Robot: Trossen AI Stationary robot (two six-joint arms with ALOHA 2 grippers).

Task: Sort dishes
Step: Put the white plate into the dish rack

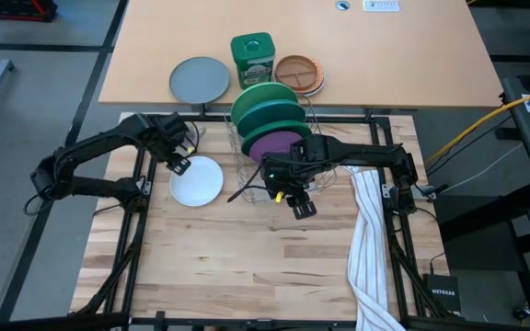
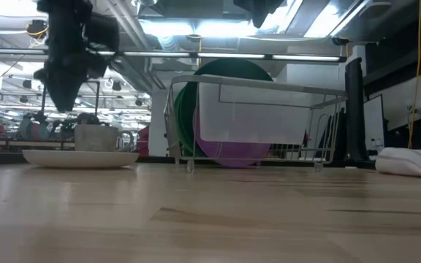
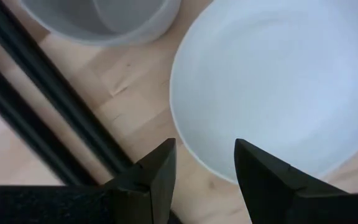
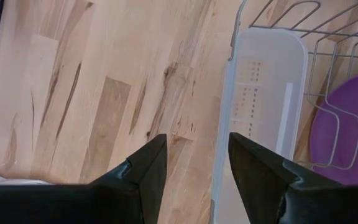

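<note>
A white saucer lies flat on the wooden table, and it also shows in the left wrist view. A small grey mug stands beside its rim; in the low view the mug stands upright. My left gripper hangs open above the saucer's rim and touches nothing. A wire rack holds a light green plate, a teal plate and a purple plate, all on edge. My right gripper is open and empty over bare wood beside the rack's white tray.
On the far table lie a flat grey plate, a green canister and a brown orange-rimmed plate. A striped cloth lies along the wooden table's right side. Bare wood lies toward the near edge.
</note>
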